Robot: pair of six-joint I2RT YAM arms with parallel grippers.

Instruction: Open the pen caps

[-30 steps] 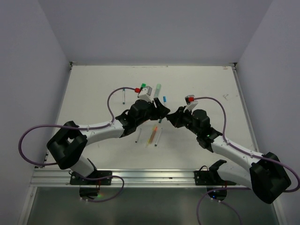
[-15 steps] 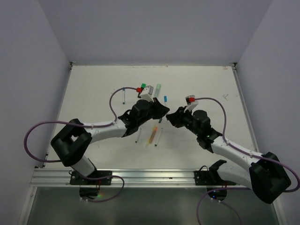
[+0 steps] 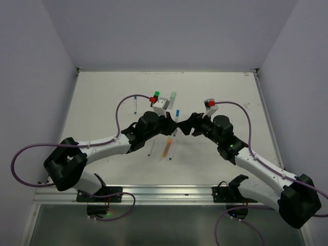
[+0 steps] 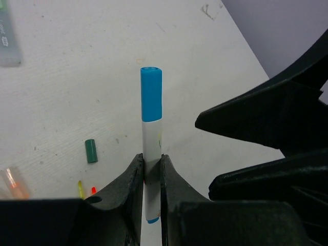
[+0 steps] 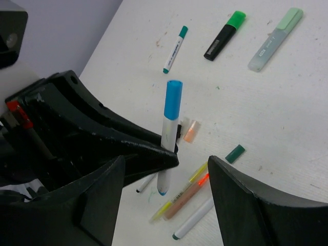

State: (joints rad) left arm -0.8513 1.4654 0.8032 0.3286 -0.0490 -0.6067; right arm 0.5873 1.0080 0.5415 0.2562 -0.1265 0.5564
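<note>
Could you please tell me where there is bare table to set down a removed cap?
Bare white tabletop lies between the right arm and the right wall, and again left of the teal-capped white pen. The centre is crowded: left gripper clamping the blue-capped white pen, open right gripper, loose pens beneath.

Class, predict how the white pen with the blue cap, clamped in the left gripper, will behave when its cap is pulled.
The white pen with the blue cap is probably stiff: it stands straight beyond the left gripper. Its smooth round barrel, pinched far from the cap, may slip or pivot. The blue cap likely resists, being seated flush.
</note>
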